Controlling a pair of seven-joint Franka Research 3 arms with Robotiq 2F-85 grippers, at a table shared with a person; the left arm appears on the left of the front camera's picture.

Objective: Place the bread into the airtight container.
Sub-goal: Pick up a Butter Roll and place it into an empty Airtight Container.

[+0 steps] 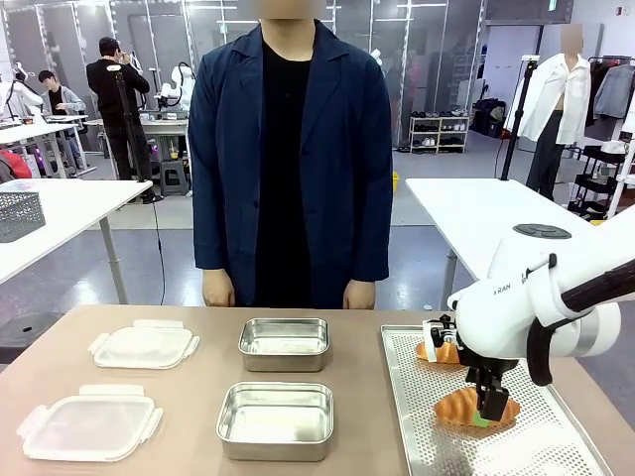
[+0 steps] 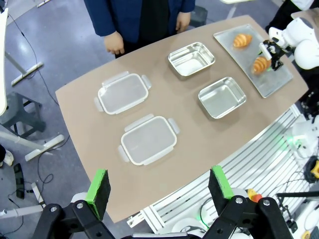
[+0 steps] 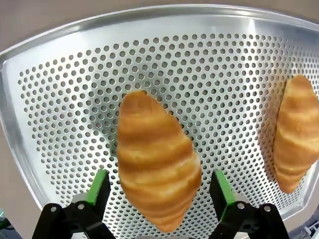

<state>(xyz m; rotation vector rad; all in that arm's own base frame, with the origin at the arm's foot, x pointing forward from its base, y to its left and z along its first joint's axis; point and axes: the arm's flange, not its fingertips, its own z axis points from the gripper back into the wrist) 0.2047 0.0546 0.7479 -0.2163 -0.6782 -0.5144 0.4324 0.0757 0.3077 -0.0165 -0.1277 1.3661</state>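
Right claw [image 3: 157,199]: mine, released, one green pad on either side of the near croissant [image 3: 157,164], gaps showing on both sides.
Near croissant: lies on the perforated tray [image 3: 224,74]. Its long axis runs away between my pads, slightly slanted, so closing would meet its narrow width.
Second croissant [image 3: 296,132]: same tray, apart.
Nearer steel container [image 1: 276,389]: to the tray's left, empty.
Left claw [image 2: 159,191]: released, high above the table, well apart; my right arm is nearer.

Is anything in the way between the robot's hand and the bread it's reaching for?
No. The right end effector straddles the golden-brown croissant on the perforated metal tray, jaws open, with nothing visible between. The rectangular steel container beside the tray stands open.
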